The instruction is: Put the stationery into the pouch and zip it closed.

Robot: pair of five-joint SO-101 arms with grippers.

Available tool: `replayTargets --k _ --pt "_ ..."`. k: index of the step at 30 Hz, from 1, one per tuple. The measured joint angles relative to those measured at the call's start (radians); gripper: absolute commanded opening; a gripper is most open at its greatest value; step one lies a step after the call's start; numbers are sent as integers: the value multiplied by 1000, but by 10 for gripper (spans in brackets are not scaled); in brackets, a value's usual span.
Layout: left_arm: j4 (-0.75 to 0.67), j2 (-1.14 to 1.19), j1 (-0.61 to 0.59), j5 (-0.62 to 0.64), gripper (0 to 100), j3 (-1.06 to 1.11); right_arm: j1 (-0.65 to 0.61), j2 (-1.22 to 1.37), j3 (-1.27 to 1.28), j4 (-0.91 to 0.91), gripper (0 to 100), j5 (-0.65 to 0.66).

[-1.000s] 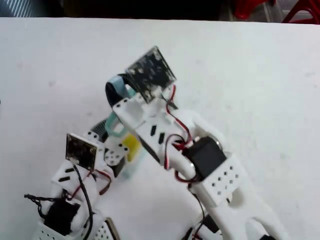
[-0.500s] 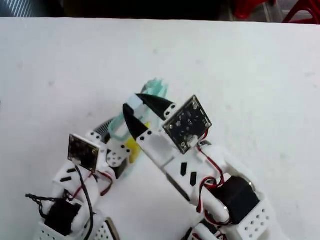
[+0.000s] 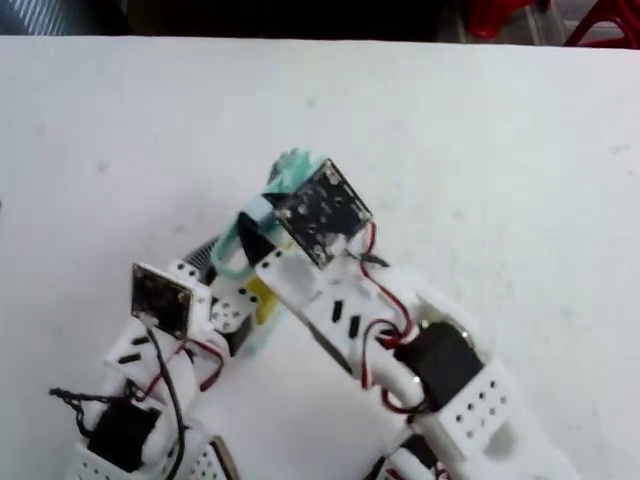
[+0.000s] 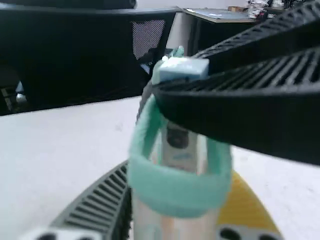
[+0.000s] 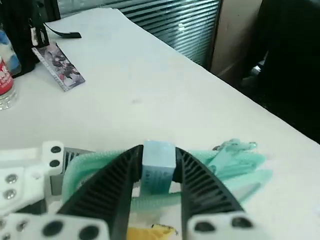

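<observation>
- Because the pouch [image 5: 235, 162] is soft and would slump if left alone, the left hand [image 4: 175, 210] looks to be clamped on its side near the mouth. A black ribbed finger [image 4: 95, 205] is on one flank and a yellow part [image 4: 247, 202] on the other. That grip props the mouth up off the white surface [image 3: 480, 130].
- Held this way, the pouch sits between the two arms. It is translucent with mint-green trim, and its mouth is pulled into a rounded loop that gapes upward. Its far end, with the zip pull, trails flat on the surface away from the arms. The zip is plainly not yet drawn shut.
- Just above that loop hangs a pale blue block [image 5: 159, 172], an eraser by the look of it. I cannot tell whether it touches the rim.
- Further right, the right hand [image 5: 159, 152] is closed firmly on the block. Its two black ribbed fingers pinch the block's sides, and one end pokes out past the tips. The arm leans in over the pouch from the right, which points the block toward the opening rather than at the surface.
- To my eye the step in hand is getting this piece of stationery into the pouch. The block needs to be centred over the loop before the grip is loosened. The soft rim could catch a corner, or the block could slide down the outside.
</observation>
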Motion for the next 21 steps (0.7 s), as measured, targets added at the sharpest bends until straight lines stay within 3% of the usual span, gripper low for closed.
replayTargets --k 8,15,21 --pt "0 5 -2 -2 219 0 0 23 2 -52 26 0" --pt "0 5 -2 -2 218 0 0 17 2 -32 127 0" --pt "0 5 -2 -2 218 0 0 31 -26 -5 137 0"
